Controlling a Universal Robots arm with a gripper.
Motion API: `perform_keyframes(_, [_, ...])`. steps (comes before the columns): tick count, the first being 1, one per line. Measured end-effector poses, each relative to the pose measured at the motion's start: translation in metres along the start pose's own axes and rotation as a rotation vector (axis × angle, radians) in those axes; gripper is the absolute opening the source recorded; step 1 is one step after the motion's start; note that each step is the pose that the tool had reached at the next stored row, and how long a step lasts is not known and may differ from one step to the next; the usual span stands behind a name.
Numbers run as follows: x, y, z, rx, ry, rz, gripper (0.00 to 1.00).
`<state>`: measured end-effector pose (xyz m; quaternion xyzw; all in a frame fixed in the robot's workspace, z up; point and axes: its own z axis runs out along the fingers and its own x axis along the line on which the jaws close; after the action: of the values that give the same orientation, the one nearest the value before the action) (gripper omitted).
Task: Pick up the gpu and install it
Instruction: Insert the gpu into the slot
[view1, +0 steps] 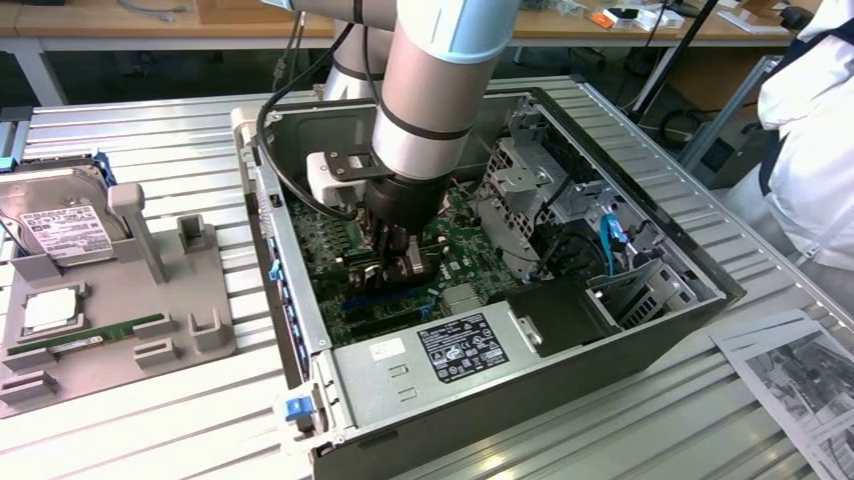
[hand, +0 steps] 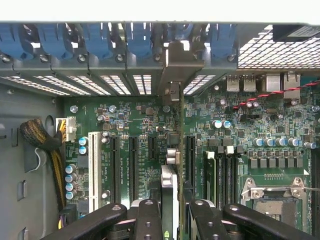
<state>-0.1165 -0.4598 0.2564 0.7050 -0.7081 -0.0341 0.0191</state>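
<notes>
Inside the open computer case (view1: 694, 300), lying on its side on the slatted metal table (view1: 134, 420), the gripper (view1: 390, 262) is lowered over the green motherboard (view1: 454, 262). The gpu (hand: 170, 195) is clamped edge-on between the partly closed black fingers (hand: 147, 220), held upright above the board, its silver bracket (hand: 176, 65) lined up with a slot opening in the vented rear wall. In the wrist view, the card is seen between black expansion slots (hand: 133, 167), a white slot (hand: 93, 170) further off. Whether the card is seated cannot be told. On the exterior view's left, a grey fixture (view1: 127, 310) is seen holding a hard drive (view1: 60, 225) and a green memory stick (view1: 94, 335). A person's white sleeve (view1: 807, 140) is seen at the far right.
</notes>
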Motion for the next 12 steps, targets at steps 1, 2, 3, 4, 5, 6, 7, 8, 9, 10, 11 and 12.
perform_keyframes(1, [0.0, 0.0, 0.0, 0.0, 0.0, 0.0, 0.27])
perform_keyframes(2, [0.0, 0.0, 0.0, -0.0001, 0.0, 0.0, 0.27])
perform_keyframes(3, [0.0, 0.0, 0.0, 0.0, 0.0, 0.0, 0.27])
perform_keyframes(4, [0.0, 0.0, 0.0, -0.0001, 0.0, 0.0, 0.27])
perform_keyframes(5, [0.0, 0.0, 0.0, 0.0, 0.0, 0.0, 0.27])
perform_keyframes(6, [0.0, 0.0, 0.0, 0.0, 0.0, 0.0, 0.27])
perform_keyframes(7, [0.0, 0.0, 0.0, 0.0, 0.0, 0.0, 0.27])
perform_keyframes(8, [0.0, 0.0, 0.0, 0.0, -0.0001, 0.0, 0.27])
perform_keyframes(9, [0.0, 0.0, 0.0, 0.0, 0.0, 0.0, 0.27])
perform_keyframes(10, [0.0, 0.0, 0.0, 0.0, -0.0001, 0.0, 0.27])
perform_keyframes(11, [0.0, 0.0, 0.0, 0.0, -0.0001, 0.0, 0.27])
perform_keyframes(12, [0.0, 0.0, 0.0, 0.0, -0.0001, 0.0, 0.27])
